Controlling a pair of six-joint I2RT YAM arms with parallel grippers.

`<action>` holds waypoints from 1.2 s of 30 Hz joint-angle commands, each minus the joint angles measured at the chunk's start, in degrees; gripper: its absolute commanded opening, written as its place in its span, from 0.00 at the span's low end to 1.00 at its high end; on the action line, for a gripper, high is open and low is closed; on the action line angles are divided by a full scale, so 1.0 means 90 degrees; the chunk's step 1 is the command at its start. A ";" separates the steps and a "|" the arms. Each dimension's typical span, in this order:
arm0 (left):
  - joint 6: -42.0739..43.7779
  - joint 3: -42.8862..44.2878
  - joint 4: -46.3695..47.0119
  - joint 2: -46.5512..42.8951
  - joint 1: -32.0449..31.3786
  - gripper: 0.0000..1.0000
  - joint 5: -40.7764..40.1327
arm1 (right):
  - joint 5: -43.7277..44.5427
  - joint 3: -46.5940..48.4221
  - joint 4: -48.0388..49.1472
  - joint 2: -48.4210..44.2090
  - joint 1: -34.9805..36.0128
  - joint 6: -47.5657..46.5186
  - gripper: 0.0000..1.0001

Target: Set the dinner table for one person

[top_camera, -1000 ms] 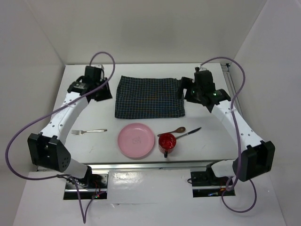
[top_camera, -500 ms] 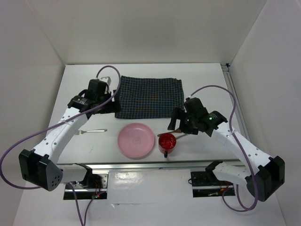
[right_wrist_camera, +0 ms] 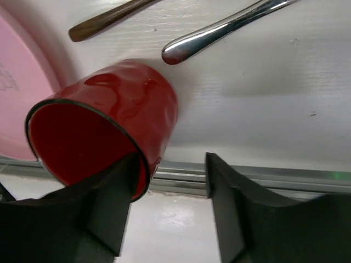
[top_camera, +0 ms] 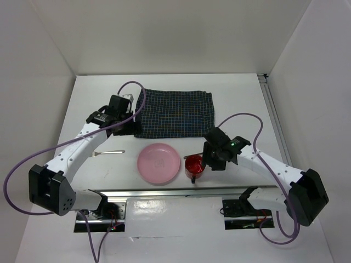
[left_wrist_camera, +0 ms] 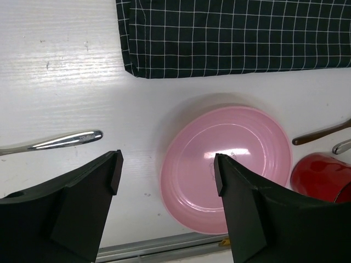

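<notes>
The white dinner table (top_camera: 236, 93) holds a dark checked placemat (top_camera: 174, 113) at the back middle. In front of it are a pink plate (top_camera: 159, 163), a red cup (top_camera: 193, 164) and a fork (top_camera: 107, 152). My left gripper (top_camera: 127, 125) is open and empty above the placemat's near left corner. In the left wrist view (left_wrist_camera: 167, 159) the plate (left_wrist_camera: 230, 164) lies partly between its fingers, far below. My right gripper (top_camera: 209, 160) is open at the cup. In the right wrist view (right_wrist_camera: 171, 159) its left finger (right_wrist_camera: 109, 203) is at the cup's rim (right_wrist_camera: 104, 137) and the other finger is outside.
A wooden spoon handle (right_wrist_camera: 109, 19) and a metal cutlery handle (right_wrist_camera: 225, 30) lie just behind the cup. The metal rail (top_camera: 164, 193) of the table's near edge runs on the near side of the right gripper. Another rail (top_camera: 271, 104) runs along the right edge.
My right gripper came from the placemat's right edge forward and down to the red cup. My left gripper moved from the placemat's far left edge toward its near left corner.
</notes>
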 commanded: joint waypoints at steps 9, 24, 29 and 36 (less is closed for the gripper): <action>-0.0012 0.0052 0.0203 0.0041 -0.0027 0.85 -0.0065 | 0.0354 0.0010 0.0470 0.0399 0.0053 0.0268 0.23; -0.0392 -0.0025 -0.0167 0.0100 -0.0027 1.00 -0.0747 | 0.1916 0.4733 -0.0771 0.2173 -0.0912 -0.1869 0.00; -0.0685 -0.0103 -0.0568 -0.0201 -0.0154 1.00 -0.0875 | 0.1469 0.6764 -0.0428 0.4397 -0.1985 -0.2876 0.00; -0.0978 -0.0601 -0.0685 -0.0662 -0.0290 1.00 -0.0729 | 0.1165 0.9430 -0.0584 0.6481 -0.2485 -0.2721 0.00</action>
